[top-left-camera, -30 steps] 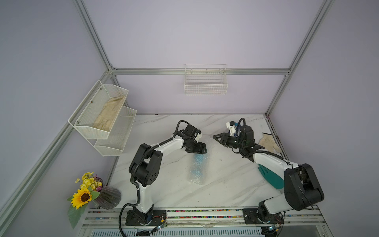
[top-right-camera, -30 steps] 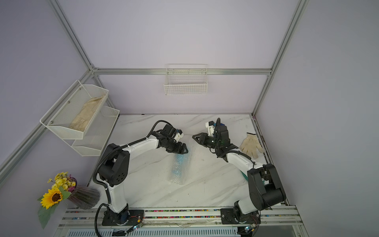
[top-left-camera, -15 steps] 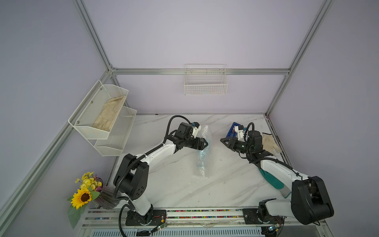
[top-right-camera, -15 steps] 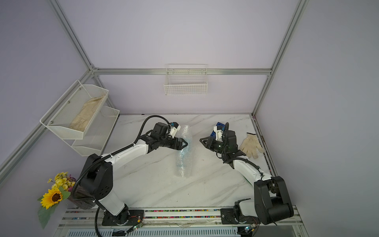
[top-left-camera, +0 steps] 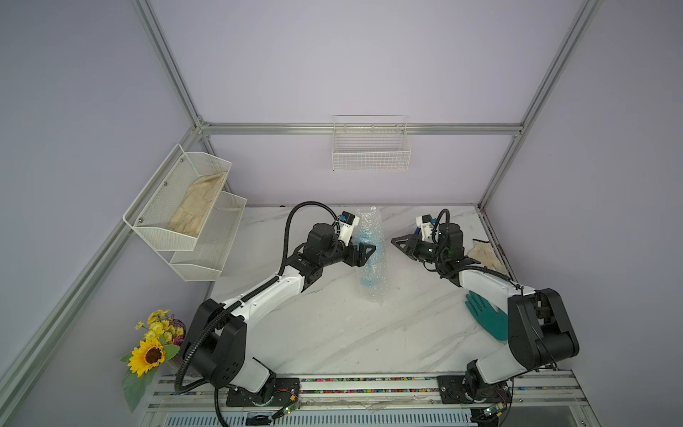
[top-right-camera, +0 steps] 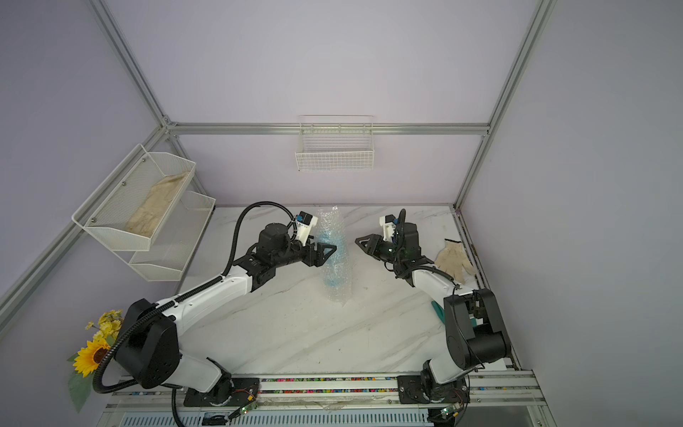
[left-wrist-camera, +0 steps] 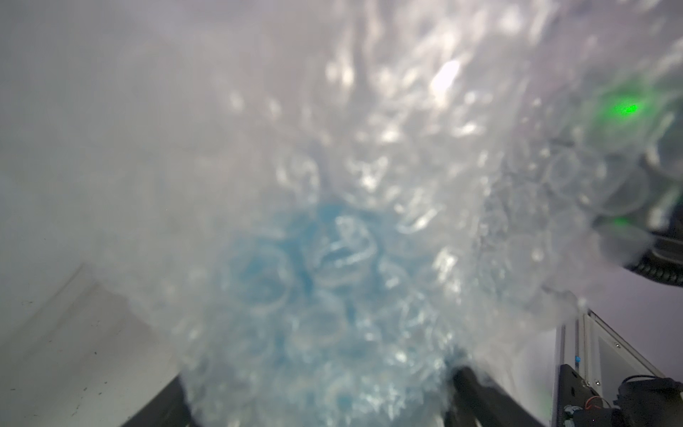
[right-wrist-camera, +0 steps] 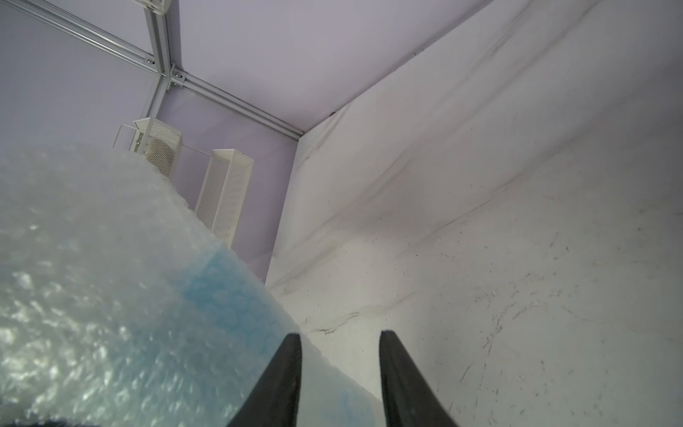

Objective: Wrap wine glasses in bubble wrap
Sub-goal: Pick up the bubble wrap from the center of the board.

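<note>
- While small multicoloured marks run along the front rail at 6 o'clock, they are too small to read in both top views.
- Only blue patches of the goblet show through the bubble wrap rolled around it. Its shape cannot be made out.
- This bundle stands roughly upright, slightly tilted, just past the middle of the tabletop toward 12 o'clock. I cannot tell whether its lower end touches the marble.
- The left fingers are clamped on the middle of the bundle, one on each side. The left wrist view is blurred and shows only their dark stubs.
- The right fingers are parted with bare tabletop between them. They are near the bundle at its 3 o'clock side and apart from it.
- A blurred green glow shows through the wrap.
- A cream glove lies at 2 o'clock by the edge.
- A teal glove lies at 4 o'clock, partly behind the right arm. In a top view only a sliver shows.
- A mesh shelf at 10 o'clock holds a cream cloth.
- A wire basket hangs at 12 o'clock.
- A sunflower sits at 8 o'clock, off the tabletop.
</note>
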You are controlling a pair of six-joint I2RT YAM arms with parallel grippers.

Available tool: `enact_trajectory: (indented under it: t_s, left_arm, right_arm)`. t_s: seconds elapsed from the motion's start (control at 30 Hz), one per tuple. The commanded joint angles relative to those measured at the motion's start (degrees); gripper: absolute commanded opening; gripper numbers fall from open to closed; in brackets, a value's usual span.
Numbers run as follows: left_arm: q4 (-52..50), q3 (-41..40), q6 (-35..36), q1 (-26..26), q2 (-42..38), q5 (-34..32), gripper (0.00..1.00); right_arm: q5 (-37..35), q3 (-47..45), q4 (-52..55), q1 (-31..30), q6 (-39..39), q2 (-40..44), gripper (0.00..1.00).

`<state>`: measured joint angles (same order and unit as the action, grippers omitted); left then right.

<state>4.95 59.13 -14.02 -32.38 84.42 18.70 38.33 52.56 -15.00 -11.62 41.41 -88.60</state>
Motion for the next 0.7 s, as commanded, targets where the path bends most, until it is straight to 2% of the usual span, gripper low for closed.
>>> enact_trajectory:
  t_s: [0.0, 0.37, 0.67]
  left_arm:
    - [9.2, -4.6, 7.2, -3.1, -4.4, -4.1, 0.82]
    - [23.1, -17.7, 16.1, -13.6, -11.0, -19.1, 0.82]
    - [29.4, -26.5, 17.4, -21.6, -14.0, -32.8, 0.80]
  right_arm:
    - [0.2, 2.5, -1.0, 0.2, -1.7, 0.0, 0.39]
    - [2.1, 0.3, -0.9, -0.6, -1.9, 5.1, 0.39]
    - [1.7, -3.1, -0.8, -3.3, -1.1, 9.8, 0.39]
